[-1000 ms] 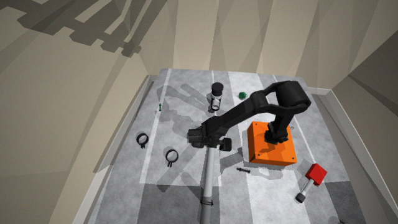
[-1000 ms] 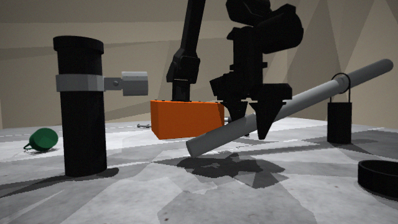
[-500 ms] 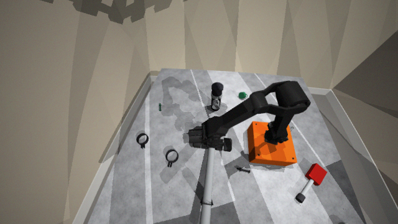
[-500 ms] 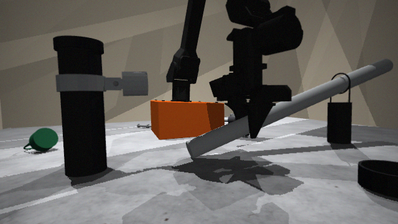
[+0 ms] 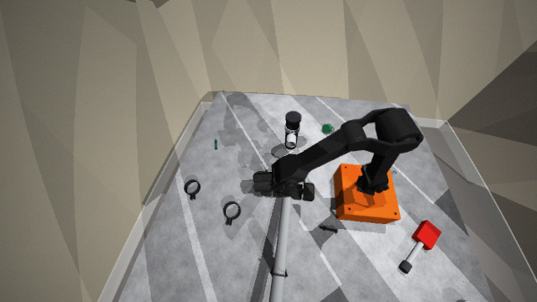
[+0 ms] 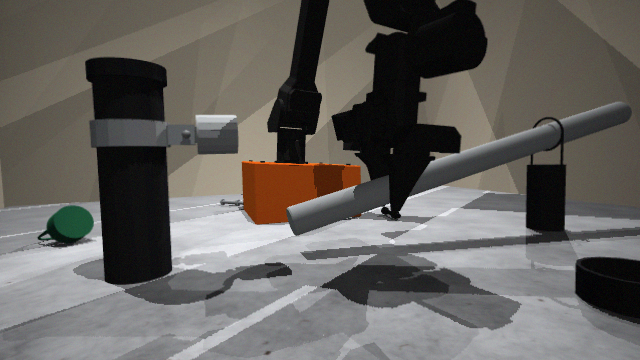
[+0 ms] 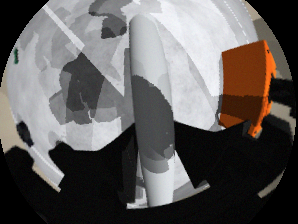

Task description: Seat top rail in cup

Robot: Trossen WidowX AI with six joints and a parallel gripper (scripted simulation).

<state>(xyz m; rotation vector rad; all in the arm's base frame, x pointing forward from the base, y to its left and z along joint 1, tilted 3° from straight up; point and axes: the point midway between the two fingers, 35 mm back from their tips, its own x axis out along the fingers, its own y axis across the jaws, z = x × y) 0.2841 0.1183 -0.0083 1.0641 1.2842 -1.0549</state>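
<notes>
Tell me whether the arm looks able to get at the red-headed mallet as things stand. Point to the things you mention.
Probably not right now: its jaws (image 5: 289,194) (image 6: 395,192) are shut on the rail (image 5: 282,239) (image 6: 480,159) (image 7: 150,100), so they would have to let go first. The mallet (image 5: 426,235) lies beyond the orange base (image 5: 392,216) (image 6: 252,200) (image 7: 237,75).
</notes>
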